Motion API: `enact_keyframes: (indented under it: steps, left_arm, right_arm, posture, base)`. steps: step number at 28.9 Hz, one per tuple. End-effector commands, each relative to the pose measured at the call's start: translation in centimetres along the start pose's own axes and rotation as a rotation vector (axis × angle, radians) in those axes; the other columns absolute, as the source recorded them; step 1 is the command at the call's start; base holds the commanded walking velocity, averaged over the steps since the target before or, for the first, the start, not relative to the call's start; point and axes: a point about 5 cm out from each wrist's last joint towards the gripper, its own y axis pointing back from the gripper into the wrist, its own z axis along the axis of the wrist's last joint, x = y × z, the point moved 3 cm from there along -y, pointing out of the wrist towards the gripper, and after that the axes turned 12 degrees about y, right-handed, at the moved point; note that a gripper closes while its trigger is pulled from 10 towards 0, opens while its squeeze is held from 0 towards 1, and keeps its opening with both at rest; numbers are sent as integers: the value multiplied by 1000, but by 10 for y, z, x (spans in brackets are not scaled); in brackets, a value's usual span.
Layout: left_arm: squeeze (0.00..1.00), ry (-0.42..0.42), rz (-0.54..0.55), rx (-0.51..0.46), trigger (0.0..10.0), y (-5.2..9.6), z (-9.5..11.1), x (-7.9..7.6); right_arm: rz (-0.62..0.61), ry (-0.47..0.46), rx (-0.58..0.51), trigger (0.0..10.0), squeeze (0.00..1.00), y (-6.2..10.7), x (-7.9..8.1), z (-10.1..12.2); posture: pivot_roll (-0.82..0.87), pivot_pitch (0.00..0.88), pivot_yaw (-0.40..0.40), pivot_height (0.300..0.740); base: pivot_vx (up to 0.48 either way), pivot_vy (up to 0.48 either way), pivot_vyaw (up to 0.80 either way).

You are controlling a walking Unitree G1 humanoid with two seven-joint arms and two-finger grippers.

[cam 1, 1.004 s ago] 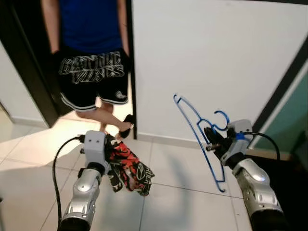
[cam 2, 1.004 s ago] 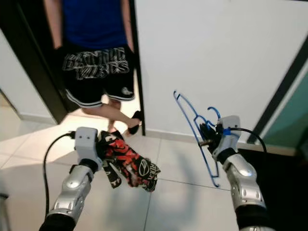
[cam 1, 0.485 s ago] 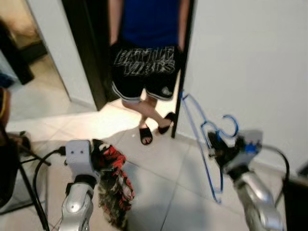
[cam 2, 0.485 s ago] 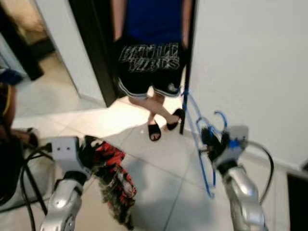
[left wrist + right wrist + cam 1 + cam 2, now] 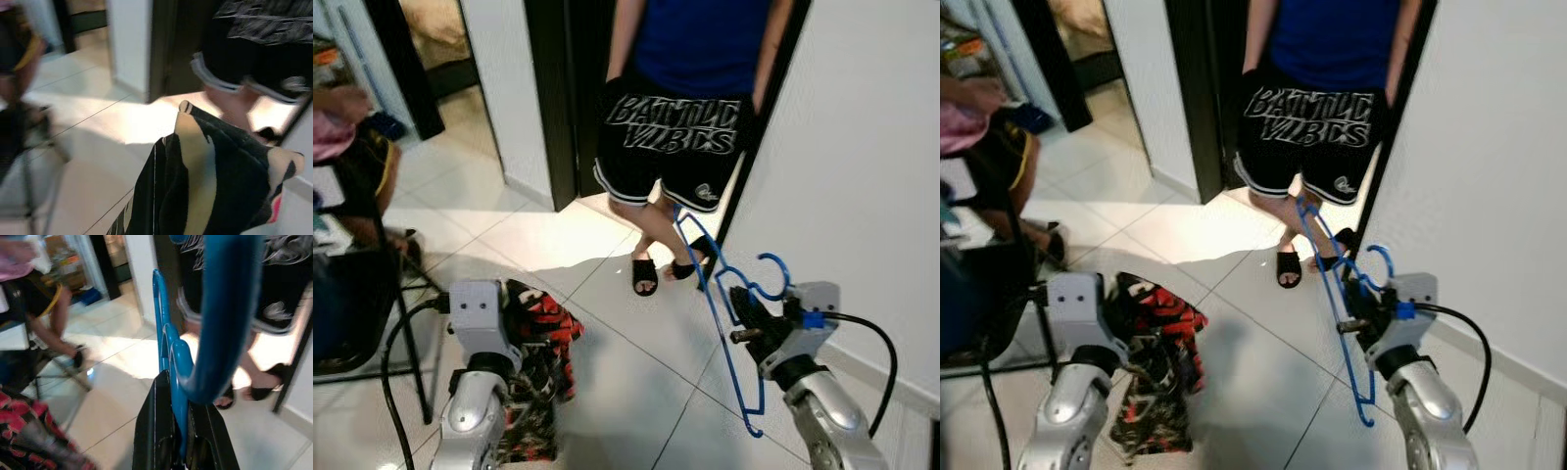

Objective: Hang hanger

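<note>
A blue wire hanger (image 5: 724,313) hangs tilted in front of me, its hook (image 5: 771,274) curling up beside my right gripper (image 5: 744,311). That gripper is shut on the hanger's neck, and in the right wrist view the black fingers (image 5: 155,431) clamp the blue hanger (image 5: 171,362). My left gripper (image 5: 514,299) is shut on a red, black and white patterned garment (image 5: 540,362) that droops toward the floor. The left wrist view shows the garment (image 5: 210,186) folded close over the fingers.
A person in a blue shirt and black printed shorts (image 5: 671,137) stands in a dark doorway straight ahead, wearing slippers. A white wall (image 5: 862,176) lies to the right. At the left a seated person's leg (image 5: 372,171) and a black chair frame (image 5: 382,323) stand on pale floor tiles.
The camera has swung left, so the doorway and standing person sit nearer the middle and the seated person at left has come into view. Both grippers keep their holds; the garment hangs lower.
</note>
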Motion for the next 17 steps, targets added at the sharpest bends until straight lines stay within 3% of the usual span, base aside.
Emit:
enact_keyframes:
  steps: [1, 17]
  left_arm:
    - [0, 3, -3, -19, 10000, -1, 9, -2]
    - [0, -13, 4, -12, 10000, 1, 12, -3]
  right_arm:
    - [3, 3, -3, 10000, 0, 1, 3, 3]
    - [31, 22, 7, 10000, 0, 2, 8, 5]
  posture:
    - [19, 68, -9, 740]
    - [31, 69, -11, 740]
  base:
    - [0, 0, 725]
    - [0, 0, 724]
